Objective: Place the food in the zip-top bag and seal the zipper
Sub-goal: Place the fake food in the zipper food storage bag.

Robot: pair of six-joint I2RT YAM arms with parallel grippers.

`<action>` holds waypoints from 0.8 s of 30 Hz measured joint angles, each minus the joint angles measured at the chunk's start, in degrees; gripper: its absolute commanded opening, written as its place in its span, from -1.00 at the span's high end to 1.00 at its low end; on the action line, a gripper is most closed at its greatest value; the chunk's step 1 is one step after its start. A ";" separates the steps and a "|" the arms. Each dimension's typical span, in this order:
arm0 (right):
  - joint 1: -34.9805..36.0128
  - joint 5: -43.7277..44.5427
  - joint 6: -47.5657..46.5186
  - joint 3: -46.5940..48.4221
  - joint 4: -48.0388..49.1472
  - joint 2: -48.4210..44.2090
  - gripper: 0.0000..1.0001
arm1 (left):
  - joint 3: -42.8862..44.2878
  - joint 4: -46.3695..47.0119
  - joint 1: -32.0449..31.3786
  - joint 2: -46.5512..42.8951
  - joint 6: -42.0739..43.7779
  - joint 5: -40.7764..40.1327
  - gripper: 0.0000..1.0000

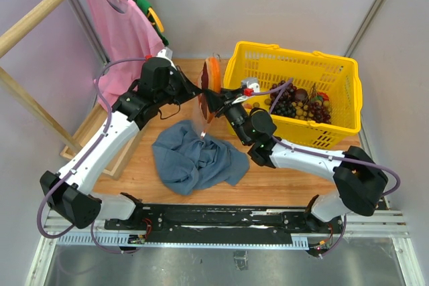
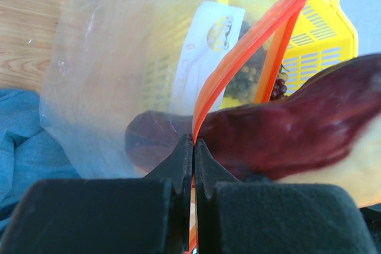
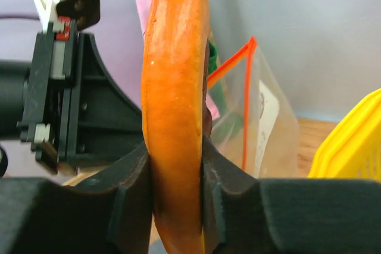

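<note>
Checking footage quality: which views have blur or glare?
Top external: sharp, evenly lit. Left wrist: left gripper and wedge blurred close up, slight glare high on the bag. Right wrist: right gripper soft, wedge sharper, bag behind fairly clear.

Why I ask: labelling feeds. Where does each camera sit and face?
Top external: above and behind, looking down on table, basket, cloth; left arm and right arm show whole.
Left wrist: on the left arm, facing the basket; left gripper shows, shut on the zipper.
Right wrist: on the right arm, facing the zip-top bag; right gripper shows, shut on the fruit wedge.
Shared: both wrist views show zip-top bag and fruit wedge.
</note>
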 measured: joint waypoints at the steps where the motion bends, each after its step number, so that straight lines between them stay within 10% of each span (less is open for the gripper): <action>1: 0.00 -0.55 0.04 -0.48 -0.44 -0.24 0.21 | -0.09 0.13 0.31 -0.07 -0.33 0.04 0.99; 13: 0.00 -9.64 -1.90 -0.24 -17.92 -8.94 -0.17 | -1.75 0.68 1.66 -1.05 0.11 0.20 0.99; 24: -9.11 -14.93 -3.93 17.94 -56.43 -15.76 -0.19 | 1.16 -2.34 1.70 -1.09 9.05 -3.91 0.99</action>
